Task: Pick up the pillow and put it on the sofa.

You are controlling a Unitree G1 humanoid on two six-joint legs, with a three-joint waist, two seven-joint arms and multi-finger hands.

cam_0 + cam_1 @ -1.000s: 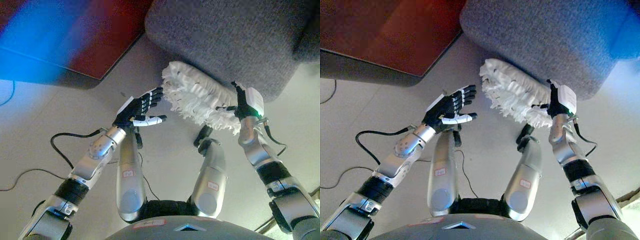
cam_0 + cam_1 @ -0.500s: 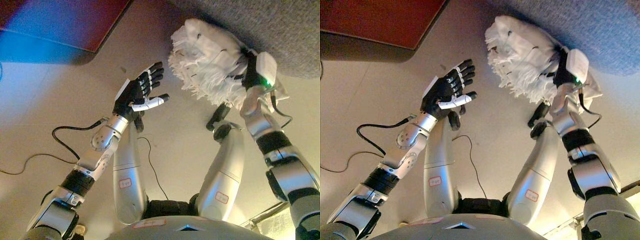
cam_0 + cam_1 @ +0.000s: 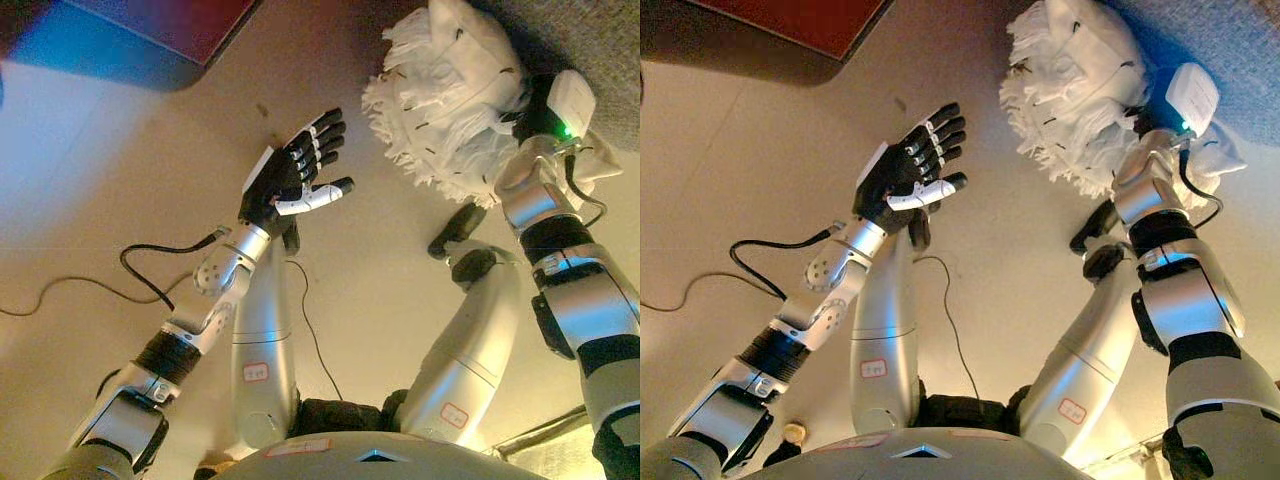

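Observation:
The pillow [image 3: 450, 90] is white with a shaggy fringe. It rests on the floor at the upper right, against the lower edge of the grey sofa [image 3: 590, 40]. My right hand [image 3: 535, 105] is at the pillow's right edge, its dark fingers curled into the fabric and partly hidden by it. My left hand [image 3: 295, 175] is open and empty, fingers spread, raised above the floor a short way left of the pillow and apart from it. The pillow [image 3: 1070, 85] and both hands also show in the right eye view.
A dark red flat piece with a dark edge [image 3: 190, 20] lies at the top left. Beige floor [image 3: 100, 200] spreads between it and the sofa.
The view has shifted. My right hand has moved lower and is closing on the pillow. My left hand stays open beside it.

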